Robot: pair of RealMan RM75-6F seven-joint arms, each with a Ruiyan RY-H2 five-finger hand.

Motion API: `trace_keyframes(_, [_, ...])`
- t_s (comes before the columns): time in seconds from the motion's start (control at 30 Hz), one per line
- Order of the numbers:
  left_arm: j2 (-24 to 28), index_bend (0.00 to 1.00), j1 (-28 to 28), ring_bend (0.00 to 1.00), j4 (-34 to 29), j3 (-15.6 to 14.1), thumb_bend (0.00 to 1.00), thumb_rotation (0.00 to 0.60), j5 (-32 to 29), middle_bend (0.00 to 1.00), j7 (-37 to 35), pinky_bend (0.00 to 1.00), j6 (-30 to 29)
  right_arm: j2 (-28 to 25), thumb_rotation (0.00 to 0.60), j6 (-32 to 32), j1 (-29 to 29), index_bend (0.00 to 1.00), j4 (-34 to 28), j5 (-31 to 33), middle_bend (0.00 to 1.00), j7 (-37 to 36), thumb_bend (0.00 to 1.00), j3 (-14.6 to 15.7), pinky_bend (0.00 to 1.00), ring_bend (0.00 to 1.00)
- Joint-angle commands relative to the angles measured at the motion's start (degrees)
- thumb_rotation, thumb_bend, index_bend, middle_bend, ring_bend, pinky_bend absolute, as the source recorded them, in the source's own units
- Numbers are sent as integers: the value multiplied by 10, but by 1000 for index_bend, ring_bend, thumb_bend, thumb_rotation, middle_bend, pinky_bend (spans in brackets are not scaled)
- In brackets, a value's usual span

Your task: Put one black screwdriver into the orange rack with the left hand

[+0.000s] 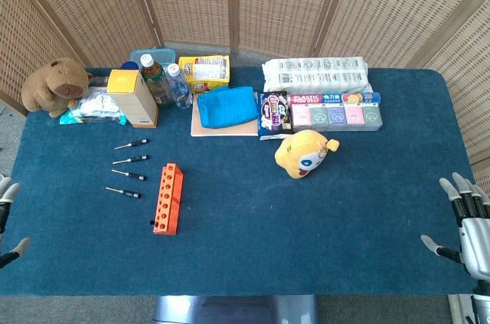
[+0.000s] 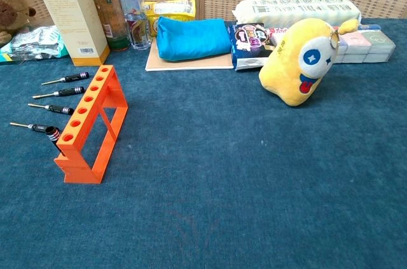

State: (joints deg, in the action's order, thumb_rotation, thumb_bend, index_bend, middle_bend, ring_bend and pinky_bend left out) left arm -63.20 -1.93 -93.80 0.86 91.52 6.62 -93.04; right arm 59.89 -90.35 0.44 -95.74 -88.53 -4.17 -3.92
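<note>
The orange rack [image 1: 168, 198] [image 2: 90, 126] stands on the blue table left of centre, its row of holes facing up. Several black screwdrivers lie in a column to its left, their tips pointing away from the rack. Another black handle [image 1: 152, 223] [image 2: 53, 135] sticks up at the rack's near left corner; whether it sits in a hole I cannot tell. My left hand [image 1: 6, 220] shows only fingertips at the left edge, spread and empty, well away from the screwdrivers. Off the table's right edge, my right hand [image 1: 465, 220] is open.
A yellow plush toy [image 1: 303, 152] [image 2: 301, 60] sits right of centre. Along the back stand a brown plush [image 1: 55, 86], a yellow box [image 1: 133, 97], bottles [image 1: 164, 83], a blue pouch [image 1: 227, 106], snack packs [image 1: 333, 113] and a tissue pack [image 1: 315, 73].
</note>
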Motion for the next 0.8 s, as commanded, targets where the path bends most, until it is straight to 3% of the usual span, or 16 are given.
trace_keyframes(0.03, [-10,0,31,490,-8,17,174,600,-10,650,10,371,35,-2,600,7,2,57,0,6,0,-5,74,-1,0,0])
trace_keyframes(0.07, [-14,2,39,610,-6,21,181,600,-8,758,12,523,41,-3,600,9,2,57,-1,7,0,-7,77,-1,0,0])
trace_keyframes(0.1, [-21,14,50,680,-1,26,186,600,-5,818,13,613,48,-5,600,9,2,57,-2,6,0,-9,78,-1,0,0])
trace_keyframes(0.17, [-30,145,66,838,4,34,200,600,-8,950,18,809,64,-6,600,7,2,57,-2,3,0,-13,79,0,0,0])
trace_keyframes(0.27, [-43,363,101,936,-2,51,206,600,-35,1000,49,915,114,-8,600,6,0,57,-4,-1,0,-18,82,3,0,0])
trace_keyframes(0.5, [-72,384,149,972,-32,70,221,600,-120,1000,157,954,197,-13,600,10,1,57,-6,-5,0,-25,87,7,0,0])
trace_keyframes(0.8, [-123,398,188,972,-12,72,252,600,-182,1000,206,954,246,-19,600,13,2,57,-7,-5,0,-37,87,8,0,0])
